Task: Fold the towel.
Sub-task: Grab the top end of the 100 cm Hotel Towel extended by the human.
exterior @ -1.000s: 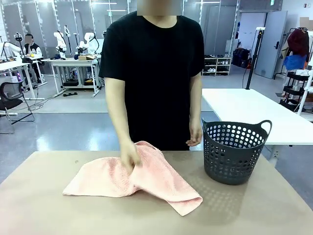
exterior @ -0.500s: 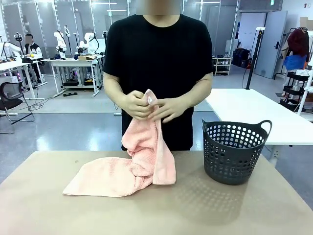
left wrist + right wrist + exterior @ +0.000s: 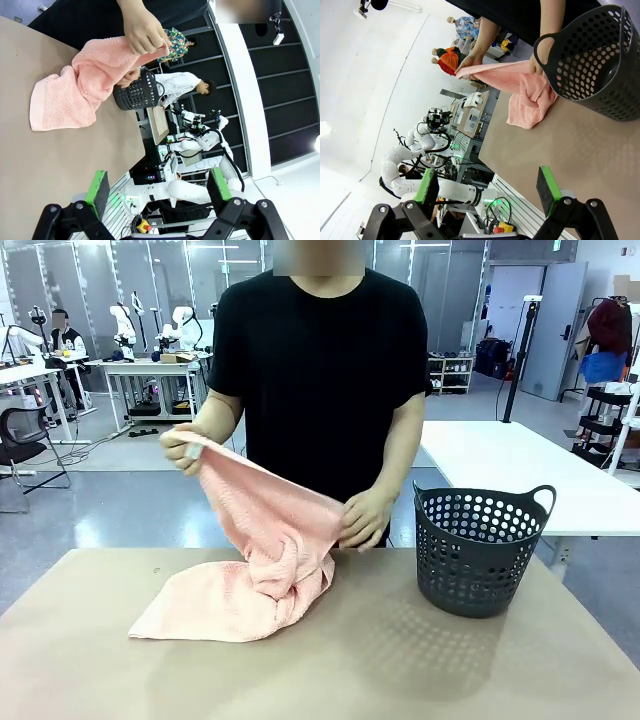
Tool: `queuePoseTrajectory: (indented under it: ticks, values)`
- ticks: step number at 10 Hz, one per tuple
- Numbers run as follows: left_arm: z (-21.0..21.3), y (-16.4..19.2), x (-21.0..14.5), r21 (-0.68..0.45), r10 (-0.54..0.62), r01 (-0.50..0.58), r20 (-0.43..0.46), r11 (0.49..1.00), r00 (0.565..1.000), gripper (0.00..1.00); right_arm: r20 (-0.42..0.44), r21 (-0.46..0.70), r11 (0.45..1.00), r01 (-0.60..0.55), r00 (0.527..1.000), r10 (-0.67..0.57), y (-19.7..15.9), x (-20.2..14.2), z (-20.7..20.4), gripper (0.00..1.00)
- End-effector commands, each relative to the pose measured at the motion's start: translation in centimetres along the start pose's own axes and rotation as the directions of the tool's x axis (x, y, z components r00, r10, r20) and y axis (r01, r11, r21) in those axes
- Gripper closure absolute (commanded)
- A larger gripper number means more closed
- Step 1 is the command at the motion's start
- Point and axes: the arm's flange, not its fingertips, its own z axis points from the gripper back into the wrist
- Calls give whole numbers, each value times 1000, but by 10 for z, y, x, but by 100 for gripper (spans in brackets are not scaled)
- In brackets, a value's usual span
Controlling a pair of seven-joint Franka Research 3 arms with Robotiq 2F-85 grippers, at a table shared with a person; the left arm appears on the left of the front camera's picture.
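I have both arms held back on my side of the counter [image 3: 420, 665]. The left gripper [image 3: 157, 184] and the right gripper [image 3: 487, 186] each stand with jaws wide apart and nothing between the pads. The towel [image 3: 270, 540] is half up, half down — one edge is stretched between the person's raised hand [image 3: 185, 448] and their lower hand [image 3: 365, 520]. The rest is bunched in a heap on the counter, beside the dark basket [image 3: 482, 550] but apart from it.

I read this as the opening-out step, with no fold laid yet. To do it well, I judge the held edge should be drawn taut from corner to corner. The heap should then be lifted clear so the twist drops out before the cloth is laid flat with its edges square. If I come in to help, I'd take a free corner rather than the loose middle — and approach well away from the hands.
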Motion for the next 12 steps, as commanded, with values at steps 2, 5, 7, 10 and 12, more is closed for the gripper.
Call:
queuePoseTrajectory:
  ticks: [2,5,7,10,12]
  values:
    - [1,0,0,-5,1,-1,-2,1000,1000,0,5,10,1000,-6,1000,6,0,1,0,0]
    - [1,0,0,-5,1,-1,-2,1000,1000,0,5,10,1000,-6,1000,6,0,1,0,0]
    - [1,0,0,-5,1,-1,-2,1000,1000,0,5,10,1000,-6,1000,6,0,1,0,0]
    - [1,0,0,-5,1,-1,-2,1000,1000,0,5,10,1000,-6,1000,6,0,1,0,0]
    - [1,0,0,-5,1,-1,-2,1000,1000,0,5,10,1000,-6,1000,6,0,1,0,0]
